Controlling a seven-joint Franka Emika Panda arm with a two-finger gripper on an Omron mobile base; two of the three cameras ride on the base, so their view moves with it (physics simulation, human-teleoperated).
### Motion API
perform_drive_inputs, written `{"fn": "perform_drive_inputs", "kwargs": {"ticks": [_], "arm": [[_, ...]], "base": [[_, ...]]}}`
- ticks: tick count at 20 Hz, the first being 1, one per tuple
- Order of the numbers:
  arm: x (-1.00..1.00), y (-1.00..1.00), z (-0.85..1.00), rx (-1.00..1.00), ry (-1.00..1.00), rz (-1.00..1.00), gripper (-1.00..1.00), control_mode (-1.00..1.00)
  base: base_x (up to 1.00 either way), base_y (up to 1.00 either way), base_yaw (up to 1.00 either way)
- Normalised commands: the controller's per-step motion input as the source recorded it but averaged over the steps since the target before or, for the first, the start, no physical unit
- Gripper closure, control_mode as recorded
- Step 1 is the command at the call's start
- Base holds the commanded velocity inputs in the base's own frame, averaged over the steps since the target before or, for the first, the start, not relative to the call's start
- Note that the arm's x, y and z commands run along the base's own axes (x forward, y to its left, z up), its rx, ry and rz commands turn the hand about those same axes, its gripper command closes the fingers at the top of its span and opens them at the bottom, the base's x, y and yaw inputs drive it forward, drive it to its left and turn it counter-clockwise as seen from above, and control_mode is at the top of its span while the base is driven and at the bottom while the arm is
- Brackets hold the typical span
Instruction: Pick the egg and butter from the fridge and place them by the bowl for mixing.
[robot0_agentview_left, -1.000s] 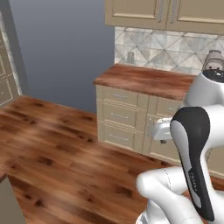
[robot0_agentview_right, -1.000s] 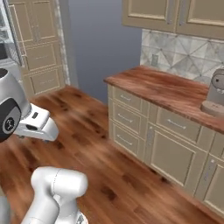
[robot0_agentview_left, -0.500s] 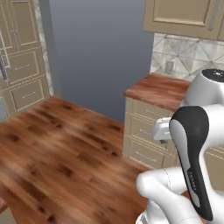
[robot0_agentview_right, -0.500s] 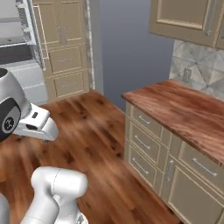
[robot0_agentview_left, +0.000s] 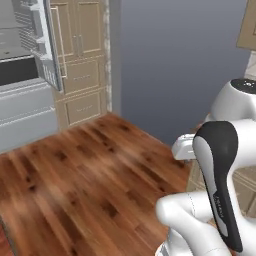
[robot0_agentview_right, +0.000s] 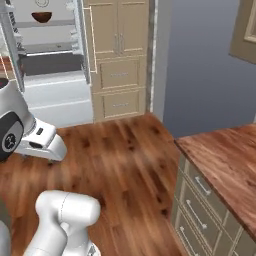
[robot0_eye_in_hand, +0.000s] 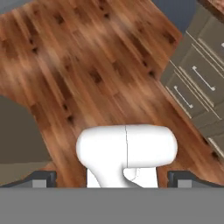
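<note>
The fridge (robot0_agentview_left: 22, 100) stands open at the far upper left, across the wood floor, with pale grey shelves and a door lined with white wire racks (robot0_agentview_left: 42, 40). From the right base view the fridge (robot0_agentview_right: 52, 95) shows its shelves between two open doors. The egg and the butter are out of view. My gripper (robot0_eye_in_hand: 113, 179) is open, with its two dark fingertips (robot0_eye_in_hand: 43, 178) wide apart and nothing between them. It points down at the floor, far from the fridge.
A glossy reddish-brown wooden bowl (robot0_agentview_right: 41, 16) sits on an upper fridge shelf. Tall beige cabinets (robot0_agentview_right: 120, 55) stand right of the fridge, then a grey-blue wall (robot0_agentview_left: 180, 65). A wooden counter with drawers (robot0_agentview_right: 220, 165) lies close on the right. Open wood floor (robot0_agentview_left: 75, 175) stretches ahead.
The whole picture has swung as the base turned: the counter and backsplash slid off to the right and the open fridge came into view at the left. The gripper stayed open.
</note>
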Motion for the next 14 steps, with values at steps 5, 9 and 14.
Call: {"fn": "perform_drive_inputs", "kwargs": {"ticks": [5,9,14], "arm": [[0.00,0.00,0.00,0.00,0.00,0.00,-1.00,1.00],[0.00,0.00,0.00,0.00,0.00,0.00,-1.00,1.00],[0.00,0.00,0.00,0.00,0.00,0.00,-1.00,1.00]], "base": [[1.00,0.00,0.45],[1.00,0.00,0.40],[1.00,0.00,0.28]]}}
